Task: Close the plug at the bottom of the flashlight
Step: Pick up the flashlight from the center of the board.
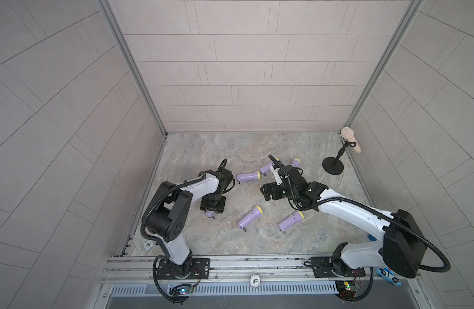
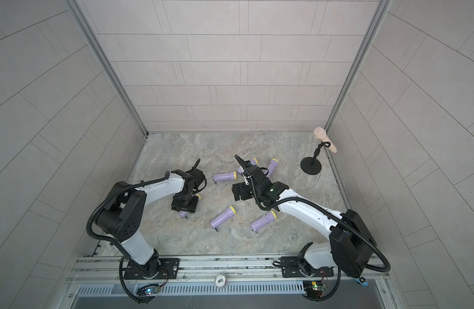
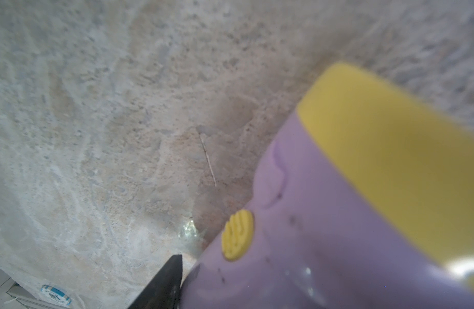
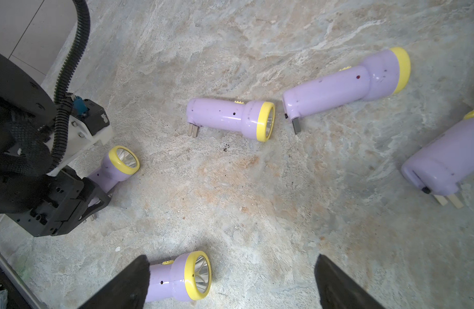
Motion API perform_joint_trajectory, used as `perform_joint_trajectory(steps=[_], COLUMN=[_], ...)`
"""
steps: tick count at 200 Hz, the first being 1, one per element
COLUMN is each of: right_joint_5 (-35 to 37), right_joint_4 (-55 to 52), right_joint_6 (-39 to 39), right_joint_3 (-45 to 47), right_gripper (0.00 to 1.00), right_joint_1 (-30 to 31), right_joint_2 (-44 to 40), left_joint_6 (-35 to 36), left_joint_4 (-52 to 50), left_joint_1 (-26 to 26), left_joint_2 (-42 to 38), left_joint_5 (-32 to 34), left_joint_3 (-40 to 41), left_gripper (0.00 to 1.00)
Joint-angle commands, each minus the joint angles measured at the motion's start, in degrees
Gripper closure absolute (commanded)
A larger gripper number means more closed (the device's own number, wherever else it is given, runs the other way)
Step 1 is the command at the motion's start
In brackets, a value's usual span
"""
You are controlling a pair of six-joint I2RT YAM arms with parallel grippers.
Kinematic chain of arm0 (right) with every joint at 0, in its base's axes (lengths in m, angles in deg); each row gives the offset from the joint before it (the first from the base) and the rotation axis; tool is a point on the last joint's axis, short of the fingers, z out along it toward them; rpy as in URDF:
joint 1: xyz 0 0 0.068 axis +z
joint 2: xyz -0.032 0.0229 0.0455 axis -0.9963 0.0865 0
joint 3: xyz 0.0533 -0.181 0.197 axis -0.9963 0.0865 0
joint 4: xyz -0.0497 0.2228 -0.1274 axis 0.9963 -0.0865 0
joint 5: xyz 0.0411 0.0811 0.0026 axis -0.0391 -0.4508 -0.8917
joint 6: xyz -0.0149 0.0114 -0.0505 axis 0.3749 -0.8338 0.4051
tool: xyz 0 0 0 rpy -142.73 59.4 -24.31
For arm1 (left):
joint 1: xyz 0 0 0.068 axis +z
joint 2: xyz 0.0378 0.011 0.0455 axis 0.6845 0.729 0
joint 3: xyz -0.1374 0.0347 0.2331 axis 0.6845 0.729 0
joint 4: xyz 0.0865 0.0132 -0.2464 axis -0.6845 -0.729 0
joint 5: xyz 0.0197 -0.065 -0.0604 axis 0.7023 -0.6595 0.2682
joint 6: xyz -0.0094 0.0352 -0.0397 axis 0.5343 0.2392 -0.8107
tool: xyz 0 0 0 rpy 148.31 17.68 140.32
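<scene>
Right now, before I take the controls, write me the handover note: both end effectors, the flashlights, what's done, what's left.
Left end effector: straddling the near-left flashlight at its handle, on the table; grip not confirmable.
Right end effector: open, empty, above the table.
Other five flashlights: lying loose on the table.
Done: nothing; plug prongs stick out on all six.
Left: clamp the near-left flashlight, then fold its plug shut, probably with the right end effector; likely repeat for the rest.
</scene>
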Motion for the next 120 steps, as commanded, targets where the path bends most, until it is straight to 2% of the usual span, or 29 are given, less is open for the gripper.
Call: perform_joint_trajectory(steps=[1,13,49,104,120], right_joint_5=[0.37,0.42,0.66,1.09,1.11], right_joint_4=[0.61,0.59,0.69,0.46,0.47], right_joint_6=[-0.1,0.08,0.21,0.29,0.22], right_joint_3=[1.12,0.93,0.92,0.77,0.75], right_gripper=[0.03,0.03,0.03,0.03,0.03], right_joint_1=[0.66,0.83,1.23,1.5,1.5], right_joint_2=[-0.07,0.1,0.46,0.51,0.51], left_joint_6=[-1.73,-1.84,-0.78,-0.99,-1.03], left_joint_4=[0.4,0.78,1.02,1.62,1.76], left_joint_1=[-0.19,-0.18,-0.13,0.0,-0.01], left_joint_2=[1.48,1.59,3.46,4.68,4.77], left_joint_5=[0.51,0.33,1.74,0.22,0.1], left_joint_3=[-0.55,-0.64,-1.64,-1.46,-1.43], left_gripper=[0.39,0.35,0.35,0.39,0.43])
